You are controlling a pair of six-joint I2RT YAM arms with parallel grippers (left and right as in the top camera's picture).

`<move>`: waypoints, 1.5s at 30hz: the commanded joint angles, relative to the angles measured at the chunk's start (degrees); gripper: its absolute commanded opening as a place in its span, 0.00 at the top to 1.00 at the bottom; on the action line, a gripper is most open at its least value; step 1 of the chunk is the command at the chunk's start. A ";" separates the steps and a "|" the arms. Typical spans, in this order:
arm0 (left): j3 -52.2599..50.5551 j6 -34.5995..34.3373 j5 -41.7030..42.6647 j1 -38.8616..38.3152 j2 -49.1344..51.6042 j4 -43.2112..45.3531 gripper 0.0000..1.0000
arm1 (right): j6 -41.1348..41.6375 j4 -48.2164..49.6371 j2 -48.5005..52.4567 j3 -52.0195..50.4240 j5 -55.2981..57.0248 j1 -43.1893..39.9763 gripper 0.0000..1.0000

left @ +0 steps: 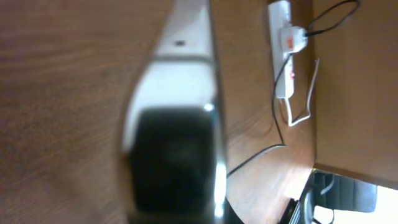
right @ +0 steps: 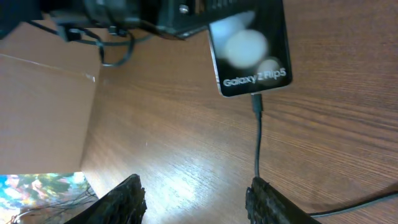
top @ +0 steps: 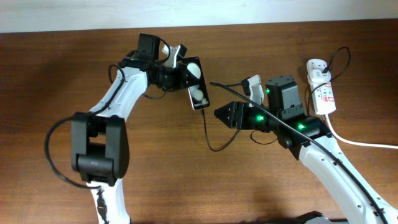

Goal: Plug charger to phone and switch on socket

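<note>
The phone (top: pixel 199 87) hangs black and glossy above the table, its upper end held by my left gripper (top: pixel 185 73), which is shut on it. In the right wrist view the phone (right: pixel 252 46) shows two white round reflections and white text. The charger (right: pixel 257 140), a thin black cable, has its tip (right: pixel 257 102) at the phone's lower end. From there the charger (top: pixel 207 134) loops down and right. My right gripper (top: pixel 224 115) (right: pixel 196 202) stands open beside the phone's lower end, nothing between its fingers. At the far right lies the white socket (top: pixel 321 87) (left: pixel 283 50).
A thick white cord (top: pixel 360 142) runs right from the socket, and a white adapter (top: pixel 318 76) sits plugged into it. The middle of the left wrist view is filled by a blurred white and black shape. Bare brown wood lies at the front and left.
</note>
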 commanded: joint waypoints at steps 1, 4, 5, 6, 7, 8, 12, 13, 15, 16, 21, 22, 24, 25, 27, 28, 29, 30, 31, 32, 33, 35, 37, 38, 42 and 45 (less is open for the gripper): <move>-0.04 -1.09 1.53 -0.37 4.04 0.24 1.00 | -0.61 -0.04 0.04 0.66 0.52 -0.37 0.44; -0.04 -1.95 1.53 -0.37 6.01 0.07 1.00 | -0.85 -0.44 0.04 0.66 0.55 -0.37 0.44; -0.04 -2.32 1.55 -0.37 6.58 0.07 1.00 | -0.85 -0.63 0.04 0.66 0.63 -0.37 0.44; -0.04 -2.36 1.55 -0.37 7.28 0.11 1.00 | -0.87 -0.83 0.04 0.66 0.81 -0.37 0.44; -0.04 -2.36 1.55 -0.37 7.58 0.04 1.00 | -0.85 -0.87 0.04 0.66 1.05 -0.37 0.44; -0.04 -2.36 1.57 -0.37 7.98 0.04 1.00 | -0.85 -0.90 0.04 0.66 1.20 -0.37 0.44; -0.04 -2.34 1.70 -0.37 8.31 0.04 1.00 | -0.85 -0.85 0.04 0.66 1.64 -0.37 0.44; -0.04 -2.34 1.70 -0.37 8.31 0.04 1.00 | -0.83 -0.85 0.04 0.66 1.64 -0.37 0.44; -0.07 -2.34 1.51 -0.37 8.31 0.02 1.00 | -0.85 -0.87 0.04 0.66 1.64 -0.37 0.44; -0.07 -2.34 1.51 -0.37 8.31 0.02 1.00 | -0.85 -0.87 0.04 0.66 1.64 -0.37 0.44; -0.07 -2.51 1.05 -0.37 8.31 -0.02 1.00 | -0.85 -0.90 0.04 0.66 1.62 -0.37 0.44; -0.07 -2.51 1.05 -0.37 8.31 -0.15 1.00 | -0.85 -0.90 0.04 0.66 1.62 -0.37 0.44; -0.07 -2.51 1.05 -0.44 8.31 -0.39 1.00 | -0.83 -0.90 0.04 0.66 1.62 -0.37 0.44; -0.09 -2.51 1.05 -0.50 8.31 -0.44 1.00 | -0.83 -0.90 0.04 0.66 1.62 -0.37 0.44; -0.13 -2.51 0.98 -0.76 8.31 -0.42 1.00 | -0.85 -0.90 0.04 0.66 1.62 -0.37 0.44; -0.17 -2.51 0.42 -0.98 8.31 -0.44 1.00 | -0.85 -0.90 0.04 0.66 1.62 -0.37 0.44; -0.17 -2.51 -0.28 -1.22 8.31 -0.52 1.00 | -0.83 -0.90 0.04 0.66 1.62 -0.37 0.44; -0.17 -2.51 -0.76 -1.42 8.31 -0.57 1.00 | -0.83 -0.96 0.04 0.66 1.60 -0.37 0.44; -0.17 -2.51 -1.14 -1.68 8.31 -0.57 1.00 | -0.85 -1.07 0.04 0.66 1.62 -0.37 0.44; -0.17 -2.51 -1.36 -1.88 8.31 -0.57 1.00 | -0.83 -1.25 0.04 0.66 1.62 -0.37 0.44; -0.17 -2.51 -1.55 -2.03 8.31 -0.57 1.00 | -0.85 -1.27 0.04 0.66 1.62 -0.37 0.44; -0.17 -2.51 -1.55 -2.03 8.31 -0.57 1.00 | -0.85 -1.29 0.04 0.66 1.62 -0.37 0.44; -0.17 -2.51 -1.55 -2.03 8.31 -0.57 1.00 | -0.85 -1.27 0.04 0.66 1.64 -0.37 0.44; -0.17 -2.51 -1.57 -2.03 8.31 -0.57 1.00 | -0.85 -1.29 0.04 0.66 1.73 -0.37 0.44; -0.17 -2.51 -2.14 -2.03 8.31 -0.59 0.98 | -0.85 -1.29 0.04 0.66 1.81 -0.37 0.44; -0.17 -2.51 -2.14 -2.03 8.31 -0.59 0.98 | -0.85 -1.31 0.04 0.66 1.81 -0.37 0.44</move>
